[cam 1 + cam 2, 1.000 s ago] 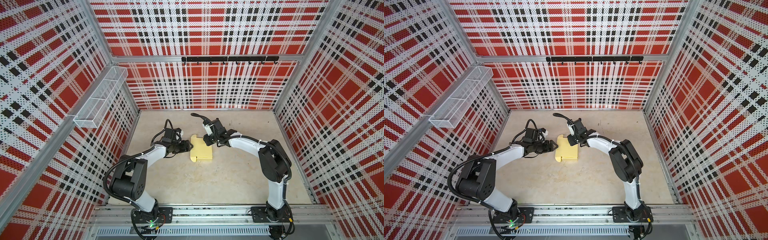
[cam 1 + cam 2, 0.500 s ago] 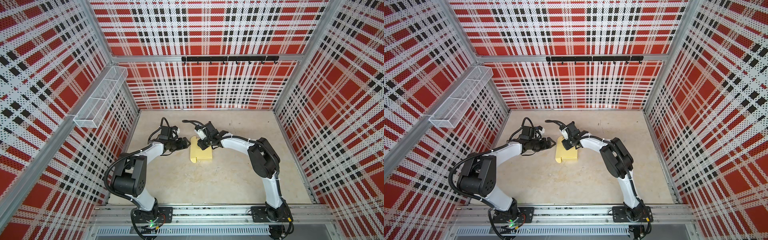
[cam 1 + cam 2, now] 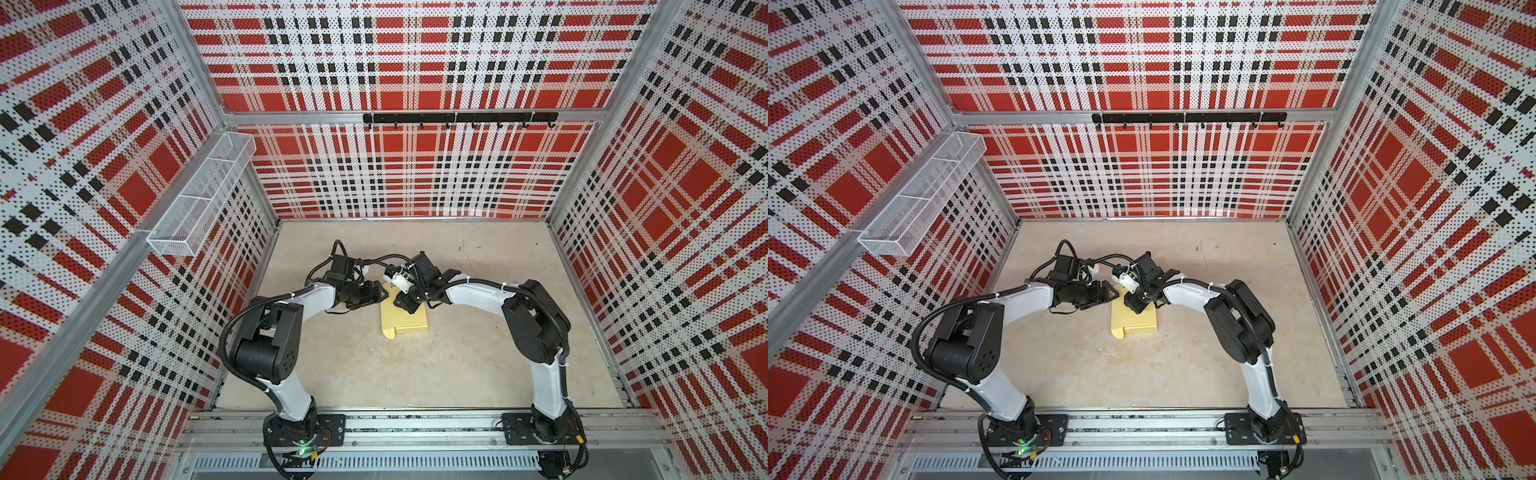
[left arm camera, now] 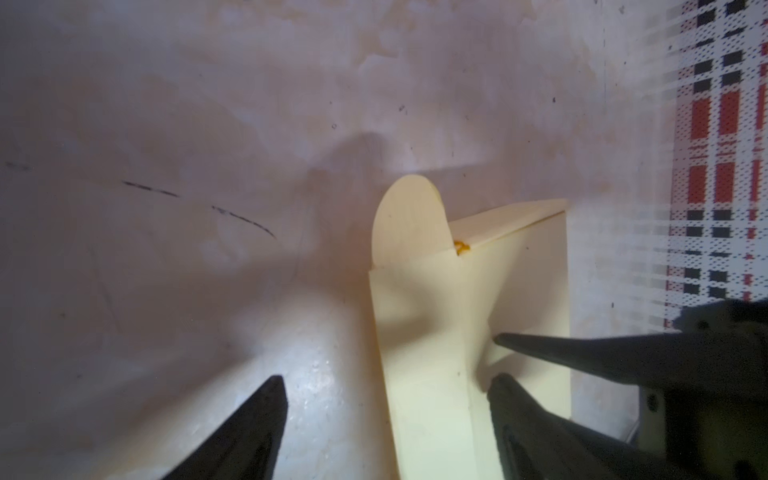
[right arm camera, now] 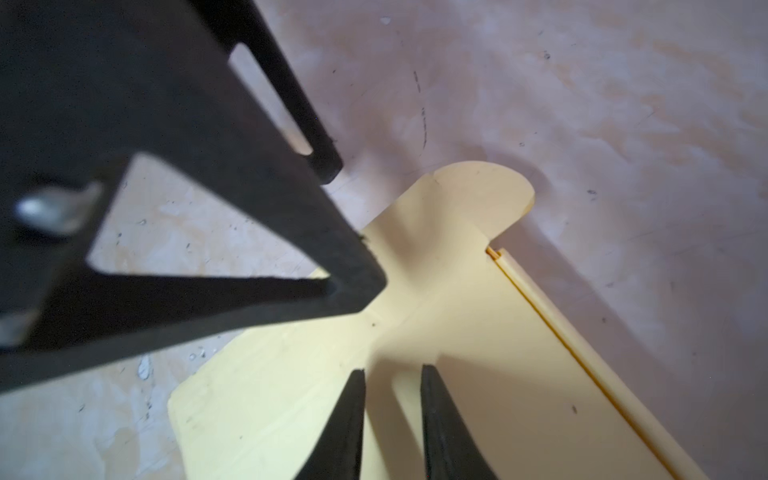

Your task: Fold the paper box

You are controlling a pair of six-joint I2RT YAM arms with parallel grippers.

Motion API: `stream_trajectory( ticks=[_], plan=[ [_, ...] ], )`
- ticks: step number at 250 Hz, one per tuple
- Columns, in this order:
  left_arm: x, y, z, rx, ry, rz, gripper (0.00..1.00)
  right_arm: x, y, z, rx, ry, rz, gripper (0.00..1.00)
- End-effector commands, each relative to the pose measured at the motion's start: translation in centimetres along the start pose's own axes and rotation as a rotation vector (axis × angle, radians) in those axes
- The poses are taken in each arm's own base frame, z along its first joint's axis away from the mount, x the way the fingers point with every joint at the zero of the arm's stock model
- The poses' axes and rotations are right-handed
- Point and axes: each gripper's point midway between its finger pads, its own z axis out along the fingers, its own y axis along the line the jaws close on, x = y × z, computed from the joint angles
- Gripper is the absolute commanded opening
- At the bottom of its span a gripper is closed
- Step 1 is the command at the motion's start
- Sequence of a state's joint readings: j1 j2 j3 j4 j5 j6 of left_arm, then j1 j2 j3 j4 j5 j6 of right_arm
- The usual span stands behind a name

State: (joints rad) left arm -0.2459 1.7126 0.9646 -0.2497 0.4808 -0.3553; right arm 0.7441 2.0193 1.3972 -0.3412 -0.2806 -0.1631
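In both top views the box [image 3: 405, 322] [image 3: 1136, 322] lies on the table [image 3: 478, 353] about midway between the arms. Both claws meet over its far end, the left gripper [image 3: 384, 293] [image 3: 1115, 293] coming in from the left and the right gripper [image 3: 407, 305] [image 3: 1138, 306] from the right. From that height the jaws cannot be made out. The left wrist view settles the left gripper [image 4: 386, 378]: it is wide, astride the edge of the lid's flat front flap, with one finger over bare table and one over the card. It grips nothing. Past it, a rounded tab [image 4: 409, 220] sticks out, and a dark fingertip of the other arm rests against the inner panel. The right wrist view shows the right gripper [image 5: 392, 370] with only a narrow gap, its tips down on the card [image 5: 478, 353]. Whether it pinches a fold there cannot be told. The same tab [image 5: 482, 191] shows flat from this side.
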Motion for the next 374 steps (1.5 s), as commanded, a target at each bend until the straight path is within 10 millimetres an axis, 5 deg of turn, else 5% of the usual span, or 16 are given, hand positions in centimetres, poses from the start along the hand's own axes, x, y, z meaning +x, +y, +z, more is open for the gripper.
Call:
stream_trajectory(
  ticks=[1,44,91,138,165,264,288,374],
  plan=[
    [-3.2,-1.8,-2.2,-0.035,-0.087,0.183,0.8,2.5,1.3,-1.5,-0.023,0.078,-0.026,0.28],
    [-4.9,-3.7,-3.0,-0.036,-0.121,0.347,0.8,-0.4,0.8,-6.6,0.092,-0.08,-0.1,0.33],
    [-4.3,-6.2,-2.3,-0.015,-0.089,0.537,0.79,0.0,1.0,-11.6,0.217,-0.184,-0.215,0.43],
    [-4.8,-8.2,-3.3,0.012,-0.131,0.723,0.78,0.1,0.3,-18.9,0.47,-0.35,-0.27,0.54],
    [-4.7,-9.0,-3.0,0.043,-0.117,0.826,0.77,1.7,-0.8,-21.2,0.591,-0.398,-0.267,0.95],
    [-3.9,-8.3,-0.2,0.065,0.101,0.903,0.69,5.2,-1.7,-18.0,0.597,-0.273,-0.189,1.0],
    [-4.0,-8.0,0.5,0.064,0.132,0.893,0.6,5.5,-0.1,-16.4,0.596,-0.272,-0.325,1.0],
    [-2.7,-6.9,2.9,0.073,0.25,0.851,0.54,5.3,3.5,-12.0,0.724,-0.208,-0.574,1.0]
  ],
)
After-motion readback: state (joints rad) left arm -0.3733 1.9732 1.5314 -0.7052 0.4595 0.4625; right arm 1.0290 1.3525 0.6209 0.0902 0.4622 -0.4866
